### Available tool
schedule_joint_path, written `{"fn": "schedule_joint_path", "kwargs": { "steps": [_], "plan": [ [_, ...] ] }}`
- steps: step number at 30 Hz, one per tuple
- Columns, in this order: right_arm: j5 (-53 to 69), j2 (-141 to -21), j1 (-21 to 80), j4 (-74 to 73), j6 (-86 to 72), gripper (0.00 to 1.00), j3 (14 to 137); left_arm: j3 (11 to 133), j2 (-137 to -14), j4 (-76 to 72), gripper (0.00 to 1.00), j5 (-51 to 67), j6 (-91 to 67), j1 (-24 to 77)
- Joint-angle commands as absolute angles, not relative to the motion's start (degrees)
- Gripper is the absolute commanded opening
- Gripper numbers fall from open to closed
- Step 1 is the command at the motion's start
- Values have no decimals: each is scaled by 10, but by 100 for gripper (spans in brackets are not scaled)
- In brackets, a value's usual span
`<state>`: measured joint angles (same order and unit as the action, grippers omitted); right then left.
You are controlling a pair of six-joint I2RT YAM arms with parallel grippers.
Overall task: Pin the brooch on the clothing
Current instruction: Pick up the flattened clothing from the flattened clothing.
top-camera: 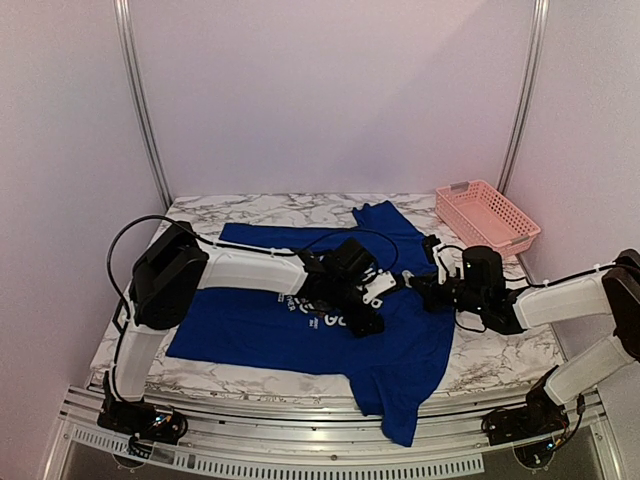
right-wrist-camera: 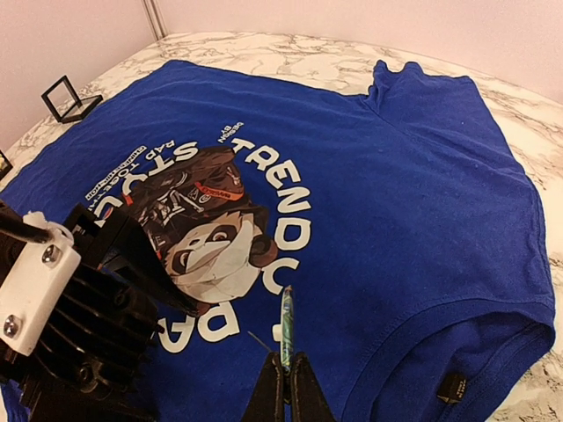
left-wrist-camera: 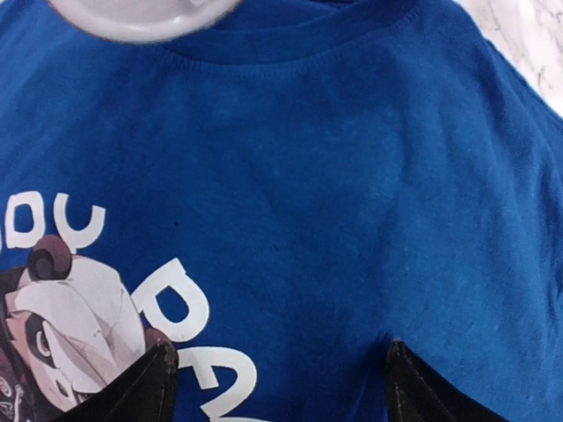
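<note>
Right claw (right-wrist-camera: 288, 362): clenched on brooch (right-wrist-camera: 286, 321) | left claw (left-wrist-camera: 280, 356): released, over T-shirt (left-wrist-camera: 352, 176)

The light is soft and even, a bit pink. Shadows are faint. A white round thing (left-wrist-camera: 141, 18) at the left wrist view's top is blurry.

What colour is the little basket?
The basket is pink, seen best in the top external view.
</note>
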<state>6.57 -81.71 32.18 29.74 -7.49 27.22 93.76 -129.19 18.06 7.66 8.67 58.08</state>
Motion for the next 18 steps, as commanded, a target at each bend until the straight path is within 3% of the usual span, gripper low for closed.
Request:
{"fn": "schedule_joint_path", "kwargs": {
  "steps": [1, 7, 10, 18],
  "plan": [
    [69, -804, 319, 292, -75, 0, 270, 941, -1323, 212, 78, 67, 32, 588],
    [85, -803, 318, 292, -76, 0, 269, 939, -1331, 206, 19, 83, 36, 583],
    [81, -807, 317, 290, -70, 0, 268, 948, -1313, 210, 1, 107, 48, 582],
    [98, -809, 310, 285, -54, 0, 280, 1066, -1298, 307, 0, 168, 84, 563]
  ]
}}
